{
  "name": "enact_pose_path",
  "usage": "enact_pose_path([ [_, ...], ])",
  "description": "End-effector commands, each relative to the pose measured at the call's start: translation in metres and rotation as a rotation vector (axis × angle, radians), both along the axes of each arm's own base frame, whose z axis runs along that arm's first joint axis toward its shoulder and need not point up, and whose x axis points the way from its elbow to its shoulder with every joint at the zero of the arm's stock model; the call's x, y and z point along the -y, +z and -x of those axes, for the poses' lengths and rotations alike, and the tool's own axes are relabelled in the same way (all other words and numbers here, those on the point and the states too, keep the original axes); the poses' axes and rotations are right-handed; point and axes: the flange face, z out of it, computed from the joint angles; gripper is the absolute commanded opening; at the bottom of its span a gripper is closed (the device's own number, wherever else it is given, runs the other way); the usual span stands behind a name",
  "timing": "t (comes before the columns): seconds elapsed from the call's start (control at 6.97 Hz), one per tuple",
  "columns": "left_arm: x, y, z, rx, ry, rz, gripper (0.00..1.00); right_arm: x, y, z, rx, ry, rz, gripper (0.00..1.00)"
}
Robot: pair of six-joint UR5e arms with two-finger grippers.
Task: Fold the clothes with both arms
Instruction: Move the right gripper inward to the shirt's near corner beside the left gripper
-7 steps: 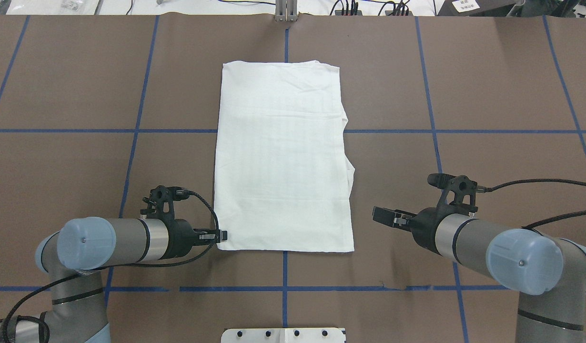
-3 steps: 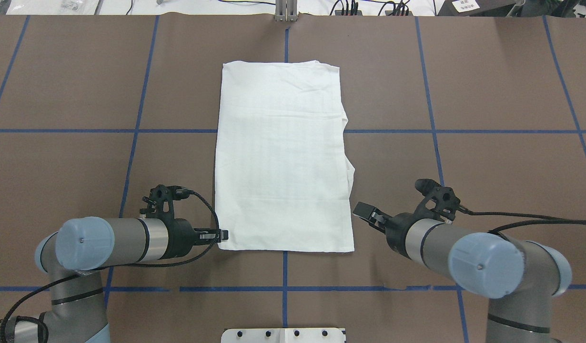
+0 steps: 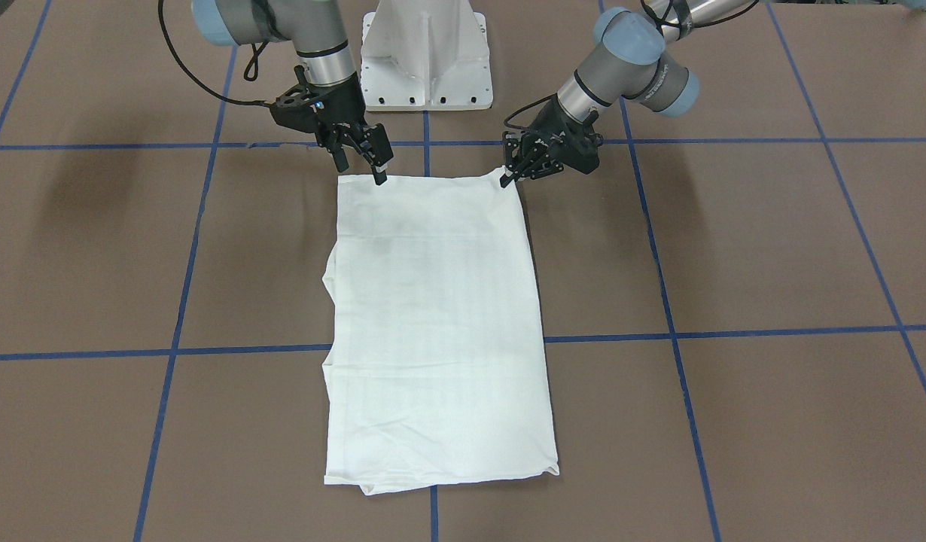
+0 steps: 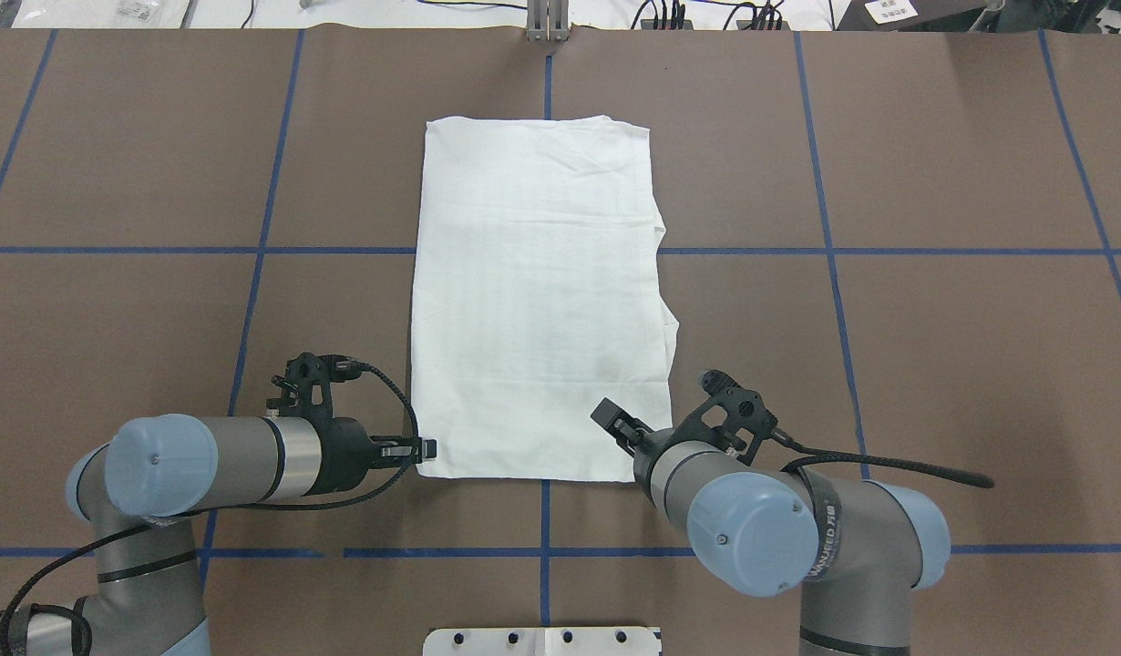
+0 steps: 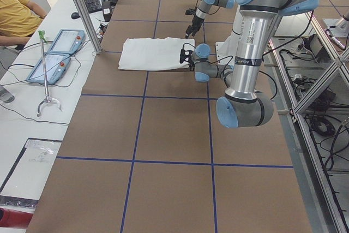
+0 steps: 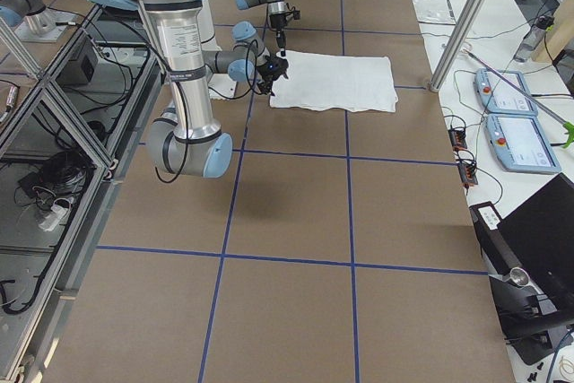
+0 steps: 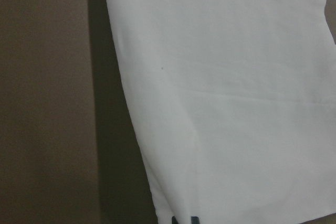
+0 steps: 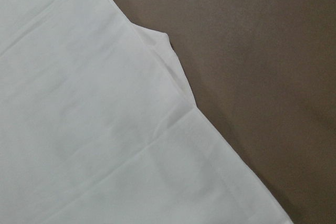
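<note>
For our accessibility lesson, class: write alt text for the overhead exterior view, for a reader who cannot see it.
A folded white T-shirt lies flat in the middle of a brown table marked with a blue tape grid. The left gripper pinches the shirt's corner nearest the robot on the left, while the open right gripper is poised at the matching right corner.

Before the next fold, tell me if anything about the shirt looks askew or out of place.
The T-shirt lies flat but its fold is not clean: on the robot's right side the edge steps outward, with a small flap poking past the line partway along. The opposite edge is straight. Nothing else stands out.
</note>
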Motion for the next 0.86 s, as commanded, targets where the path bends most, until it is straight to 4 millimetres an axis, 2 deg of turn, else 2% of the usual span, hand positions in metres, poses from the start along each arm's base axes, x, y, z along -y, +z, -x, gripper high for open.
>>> enact_pose_path([
  [0.0,-0.001,0.0,0.0,-0.002,0.0,-0.001,0.0,-0.01,0.009,0.02,-0.065,0.017,0.051,0.98],
  [0.29,0.0,0.0,0.001,-0.003,-0.001,-0.001,0.0,-0.017,0.01,0.025,-0.075,0.02,0.073,0.98],
  [0.72,0.0,0.0,0.001,-0.005,0.0,-0.003,0.0,-0.015,0.009,0.041,-0.086,0.035,0.09,0.97],
])
